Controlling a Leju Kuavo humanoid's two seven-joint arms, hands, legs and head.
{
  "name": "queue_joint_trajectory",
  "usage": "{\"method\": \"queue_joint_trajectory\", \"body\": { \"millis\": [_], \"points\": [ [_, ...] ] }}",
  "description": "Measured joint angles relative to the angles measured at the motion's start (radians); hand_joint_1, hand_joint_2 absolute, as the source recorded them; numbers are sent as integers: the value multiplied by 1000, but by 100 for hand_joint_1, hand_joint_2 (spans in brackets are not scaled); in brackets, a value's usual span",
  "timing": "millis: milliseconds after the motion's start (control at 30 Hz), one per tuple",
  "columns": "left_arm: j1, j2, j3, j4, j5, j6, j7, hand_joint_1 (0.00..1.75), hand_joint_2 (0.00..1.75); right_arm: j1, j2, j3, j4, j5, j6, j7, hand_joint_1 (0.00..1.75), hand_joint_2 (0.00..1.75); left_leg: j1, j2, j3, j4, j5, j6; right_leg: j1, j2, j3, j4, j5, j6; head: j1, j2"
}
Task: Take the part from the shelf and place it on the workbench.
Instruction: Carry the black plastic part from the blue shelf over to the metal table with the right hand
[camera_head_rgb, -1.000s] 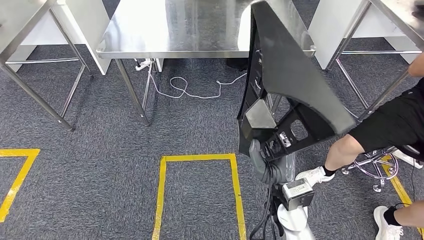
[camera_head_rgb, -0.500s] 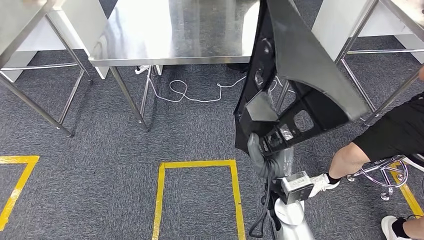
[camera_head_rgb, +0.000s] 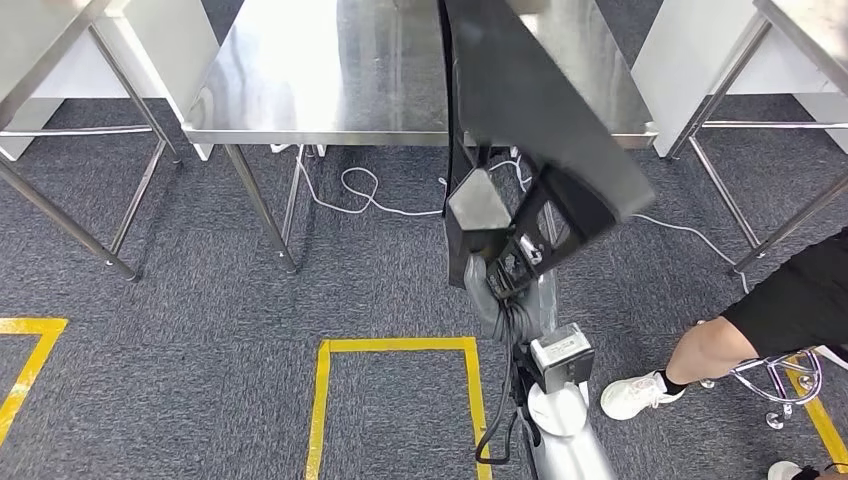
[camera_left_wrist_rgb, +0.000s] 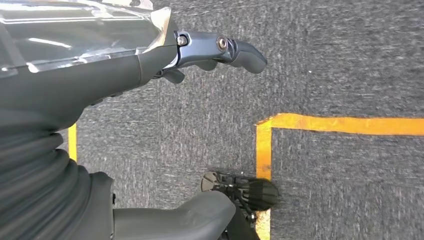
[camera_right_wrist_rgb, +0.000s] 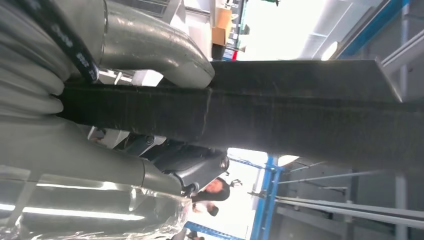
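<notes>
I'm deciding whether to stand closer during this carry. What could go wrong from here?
The large black part is gripped only at its lower end by the right hand, so the tall, tilted panel could swing or slip. Its upper end already overhangs the steel workbench and might strike the edge. A seated person's leg is near the robot's right side, so a drop could hit them.

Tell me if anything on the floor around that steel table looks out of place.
One thing: a loose white cable lies in loops on the grey carpet under the stainless steel workbench, trailing right past its legs. It could snag a foot. The large black moulded part in the right hand tilts, but looks held.
</notes>
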Motion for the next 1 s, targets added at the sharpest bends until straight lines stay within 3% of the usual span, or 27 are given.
{"method": "queue_joint_trajectory", "body": {
  "millis": [33,67,133,167,233,300,400,467,567,600,633,733,767,867,933,1000],
  "points": [
    [0,0,0,0,1,2,6,0,175,-1,0,1,3,1,0,2,175,175,0,-2,7,0,-7,0,-1,0,-31,23,-13,2,0,0],
    [0,0,1,0,2,4,11,0,175,-3,1,3,5,2,0,5,175,175,-1,-4,16,0,-15,-2,-1,0,-45,11,-8,7,0,0],
    [0,0,3,0,3,6,17,0,175,-10,3,8,9,6,0,12,175,175,-1,-7,40,1,-32,-7,-3,0,-23,-104,66,28,0,0],
    [0,0,6,0,3,6,19,0,175,-15,5,10,11,7,0,14,175,175,-2,-8,53,3,-42,-11,-4,-2,-5,-171,111,33,0,0],
    [0,0,12,0,3,7,21,0,175,-23,8,13,14,7,0,17,175,175,-5,-10,67,6,-57,-19,-3,-6,17,-244,148,20,-2,0],
    [-1,0,20,0,3,7,22,0,175,-29,11,15,16,7,0,20,175,175,-6,-10,69,10,-66,-28,-1,-7,25,-251,151,-5,-3,0],
    [-1,2,26,0,3,4,21,0,175,-32,18,21,16,6,0,26,175,175,-3,-5,62,46,-83,-44,-9,-2,48,-256,159,-30,-4,0],
    [-2,3,26,0,3,0,18,0,175,-32,22,25,16,6,-1,27,175,175,3,-1,12,138,-124,-57,-11,-2,64,-258,153,-42,-6,0],
    [0,3,26,0,3,-2,16,0,175,-26,24,28,16,6,-1,29,175,175,10,2,-100,301,-184,-71,-9,0,72,-258,141,-48,-7,0],
    [1,3,26,0,3,-2,16,0,175,-23,24,28,16,6,-2,29,175,175,12,2,-122,319,-184,-73,-9,1,75,-258,136,-47,-7,0],
    [1,3,26,0,3,-3,16,0,175,-21,24,29,16,6,-3,29,175,175,13,3,-129,306,-164,-72,-9,3,81,-258,131,-46,-7,0],
    [2,4,26,0,2,-6,16,0,175,-17,23,29,16,10,-10,29,175,175,12,6,-82,135,-28,-58,-8,5,108,-259,110,-39,-7,0],
    [2,4,26,0,2,-9,16,0,175,-16,23,29,15,12,-14,29,175,175,8,6,-64,82,-9,-50,-7,5,116,-260,104,-35,-7,0],
    [4,6,26,0,1,-15,16,0,175,-8,21,28,10,19,-22,30,175,175,-6,3,-36,30,-16,-18,-1,7,130,-258,98,-15,-8,0],
    [6,7,26,0,0,-18,17,0,175,-3,19,28,4,25,-25,31,175,175,-4,2,-12,14,-2,-1,3,6,130,-236,91,-4,-8,0],
    [3,6,26,0,-1,-23,17,0,175,-1,16,28,-1,29,-28,31,175,175,-1,4,7,6,-1,6,3,6,88,-158,60,-4,-7,0]
  ]
}}
